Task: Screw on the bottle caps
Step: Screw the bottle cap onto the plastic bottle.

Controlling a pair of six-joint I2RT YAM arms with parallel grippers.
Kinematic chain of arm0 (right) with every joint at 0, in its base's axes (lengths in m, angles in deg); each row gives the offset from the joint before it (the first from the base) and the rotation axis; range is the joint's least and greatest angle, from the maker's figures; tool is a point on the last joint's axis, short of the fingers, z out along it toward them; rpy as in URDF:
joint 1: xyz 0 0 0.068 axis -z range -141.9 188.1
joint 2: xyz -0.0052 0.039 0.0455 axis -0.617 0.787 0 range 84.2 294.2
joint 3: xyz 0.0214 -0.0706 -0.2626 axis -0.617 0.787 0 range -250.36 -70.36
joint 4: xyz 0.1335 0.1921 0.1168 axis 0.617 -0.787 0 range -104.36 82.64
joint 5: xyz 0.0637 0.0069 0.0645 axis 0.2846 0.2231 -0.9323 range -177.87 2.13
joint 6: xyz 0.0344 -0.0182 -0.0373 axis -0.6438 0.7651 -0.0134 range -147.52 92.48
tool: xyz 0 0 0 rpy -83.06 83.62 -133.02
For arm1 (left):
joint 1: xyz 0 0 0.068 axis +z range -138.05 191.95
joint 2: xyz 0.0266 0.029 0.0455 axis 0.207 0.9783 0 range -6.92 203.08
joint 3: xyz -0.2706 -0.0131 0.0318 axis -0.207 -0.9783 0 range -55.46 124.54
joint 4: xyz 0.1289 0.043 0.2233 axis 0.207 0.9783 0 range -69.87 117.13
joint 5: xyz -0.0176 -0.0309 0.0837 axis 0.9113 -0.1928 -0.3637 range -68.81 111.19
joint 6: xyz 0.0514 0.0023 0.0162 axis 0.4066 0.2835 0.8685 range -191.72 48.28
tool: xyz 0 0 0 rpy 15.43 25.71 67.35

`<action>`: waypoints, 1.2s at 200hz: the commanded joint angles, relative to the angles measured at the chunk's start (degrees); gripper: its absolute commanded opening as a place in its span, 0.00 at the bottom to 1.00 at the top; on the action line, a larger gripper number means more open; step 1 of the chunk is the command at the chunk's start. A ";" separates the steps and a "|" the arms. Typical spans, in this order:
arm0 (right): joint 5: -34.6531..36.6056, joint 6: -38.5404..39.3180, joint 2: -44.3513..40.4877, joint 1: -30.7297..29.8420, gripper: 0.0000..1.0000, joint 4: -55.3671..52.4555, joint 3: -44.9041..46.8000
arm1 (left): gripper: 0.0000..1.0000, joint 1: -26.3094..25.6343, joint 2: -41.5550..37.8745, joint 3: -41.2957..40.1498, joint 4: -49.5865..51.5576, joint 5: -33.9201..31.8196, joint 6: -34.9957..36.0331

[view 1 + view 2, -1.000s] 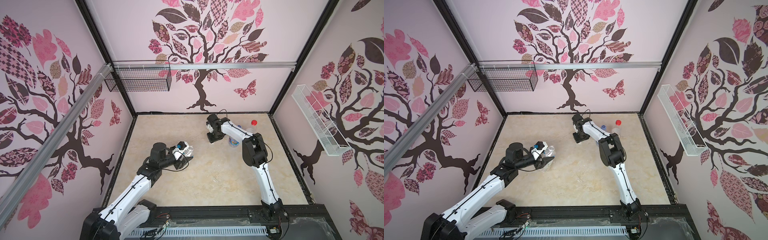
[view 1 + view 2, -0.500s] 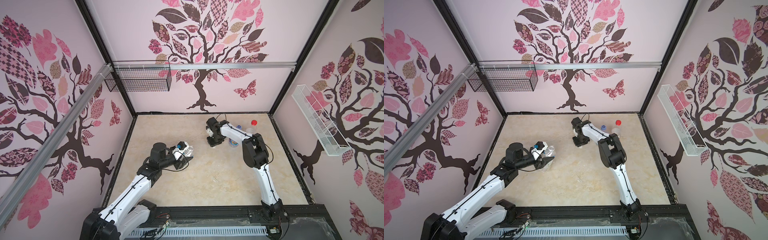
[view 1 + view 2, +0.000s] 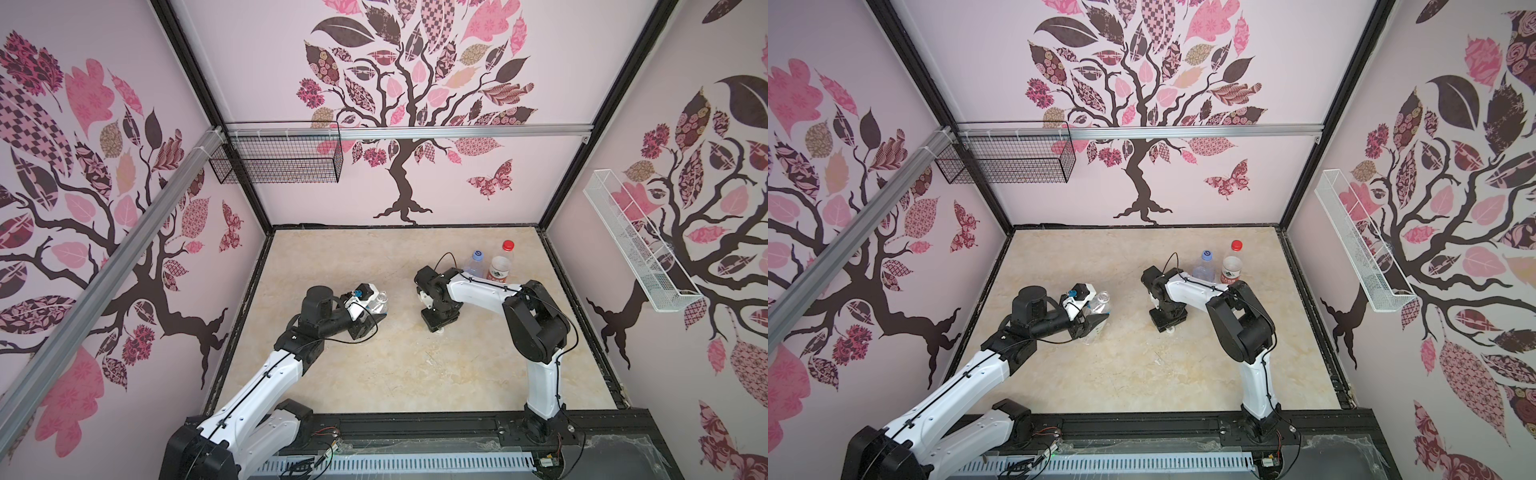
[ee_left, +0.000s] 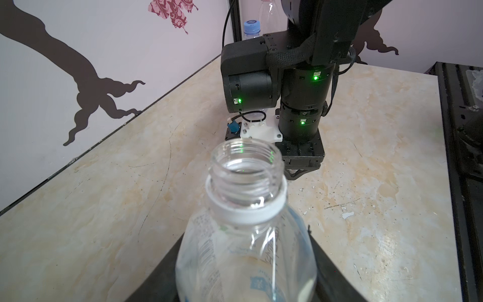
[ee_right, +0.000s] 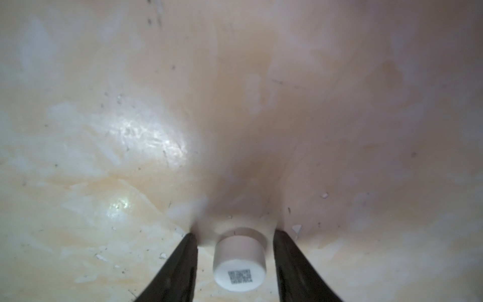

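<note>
On the surface [image 5: 104, 130], the right tool [image 5: 235, 234] straddles the white cap [image 5: 239, 261], spread; the left tool [image 3: 1096, 322] pinches a bottle [image 4: 245, 235].

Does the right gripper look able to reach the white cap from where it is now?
Probably yes. The white cap stands on the table between the open fingers of the right gripper; nothing blocks it.

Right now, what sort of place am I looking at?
Probably a robot training booth: two white-and-black robot arms at a beige marble-look tabletop, pink tree-patterned walls enclosing it, and clear plastic bottles.
</note>
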State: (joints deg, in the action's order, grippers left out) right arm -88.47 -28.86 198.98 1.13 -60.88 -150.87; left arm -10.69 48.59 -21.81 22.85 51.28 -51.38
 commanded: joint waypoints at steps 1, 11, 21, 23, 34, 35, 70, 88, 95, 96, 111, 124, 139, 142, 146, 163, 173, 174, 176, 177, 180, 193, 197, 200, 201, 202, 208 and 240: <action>-1.21 -0.44 -0.22 -0.02 0.54 -3.06 1.05 | 0.52 -0.39 -1.08 -0.68 -0.63 0.15 -0.47; -1.43 -0.28 -0.45 0.02 0.54 -3.96 1.01 | 0.52 -0.35 -1.15 -0.71 -0.56 0.08 -0.57; -1.67 -0.26 -0.61 -0.01 0.53 -4.38 1.12 | 0.52 -0.47 -1.25 -0.76 -0.48 0.10 -0.52; -1.68 -0.24 -0.61 0.04 0.53 -4.40 1.16 | 0.52 -0.48 -1.21 -0.77 -0.47 0.07 -0.55; -1.70 -0.15 -0.80 -0.02 0.52 -4.70 1.26 | 0.53 -0.57 -1.34 -0.78 -0.53 0.02 -0.47; -1.69 -0.15 -0.84 0.02 0.51 -4.73 1.24 | 0.53 -0.57 -1.35 -0.78 -0.53 0.00 -0.47; -0.96 0.27 -1.05 0.04 0.48 -5.90 0.71 | 0.53 -0.67 -1.44 -0.82 -0.55 -0.11 -0.50; -0.93 0.53 -1.11 0.05 0.47 -5.72 0.68 | 0.53 -0.76 -1.43 -0.94 -0.53 -0.20 -0.39; -0.82 0.49 -0.99 -0.03 0.46 -5.51 0.70 | 0.53 -0.83 -1.45 -0.91 -0.58 -0.14 -0.39; -0.81 0.48 -0.93 -0.03 0.46 -5.44 0.70 | 0.53 -0.83 -1.45 -0.97 -0.60 -0.21 -0.39; -1.71 0.54 -0.59 -0.01 0.46 -4.67 0.77 | 0.53 -0.81 -1.38 -0.91 -0.57 -0.29 -0.31; -2.08 0.45 -0.27 0.03 0.46 -3.75 0.81 | 0.53 -0.87 -1.28 -0.98 -0.61 -0.29 -0.38; -2.04 0.54 -0.03 0.05 0.46 -3.17 0.76 | 0.53 -0.92 -1.19 -0.94 -0.68 -0.28 -0.43; -2.04 0.51 -0.01 0.05 0.46 -3.22 0.71 | 0.53 -0.92 -1.19 -0.91 -0.62 -0.27 -0.35; -2.10 0.54 0.09 0.02 0.46 -3.18 0.57 | 0.53 -0.91 -1.11 -0.91 -0.61 -0.29 -0.41; -2.28 0.47 -0.04 0.02 0.45 -2.94 0.40 | 0.53 -1.01 -1.11 -1.01 -0.66 -0.28 -0.40; -2.53 0.38 -0.34 0.04 0.45 -2.73 0.44 | 0.53 -1.01 -1.10 -1.04 -0.68 -0.33 -0.43; -2.59 0.38 -0.34 0.05 0.45 -2.73 0.44 | 0.53 -1.01 -1.10 -1.04 -0.69 -0.36 -0.41; -2.59 0.27 -0.35 0.03 0.45 -2.69 0.42 | 0.53 -1.01 -1.10 -1.04 -0.70 -0.37 -0.35; -2.62 0.23 -0.44 0.04 0.45 -2.67 0.43 | 0.53 -1.01 -1.10 -1.04 -0.70 -0.38 -0.37; -2.65 0.21 -0.45 -0.02 0.44 -2.73 0.37 | 0.53 -1.01 -1.10 -1.04 -0.70 -0.38 -0.38; -2.85 -0.14 -0.69 0.02 0.42 -2.43 0.33 | 0.53 -1.07 -1.08 -1.05 -0.78 -0.32 -0.39; -2.83 -0.23 -0.78 -0.02 0.42 -2.25 0.43 | 0.53 -1.10 -0.97 -1.03 -0.81 -0.33 -0.43; -2.97 -0.36 -0.87 0.05 0.41 -2.21 0.51 | 0.53 -1.10 -0.98 -1.04 -0.87 -0.37 -0.44; -2.94 -0.43 -0.88 0.01 0.41 -2.16 0.52 | 0.53 -1.05 -0.95 -1.04 -0.87 -0.38 -0.46; -2.93 -0.42 -0.88 -0.01 0.41 -2.14 0.48 | 0.53 -1.08 -0.94 -1.00 -0.87 -0.38 -0.46; -2.91 -0.49 -1.02 -0.03 0.41 -1.95 0.55 | 0.53 -1.10 -0.84 -1.04 -0.88 -0.43 -0.48; -2.96 -0.68 -1.53 -0.03 0.37 -1.85 0.55 | 0.53 -1.21 -0.77 -1.07 -0.78 -0.36 -0.58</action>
State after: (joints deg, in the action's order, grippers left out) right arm -89.33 -28.89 198.93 1.28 -64.68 -150.76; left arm -11.63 47.98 -22.35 22.78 50.84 -51.79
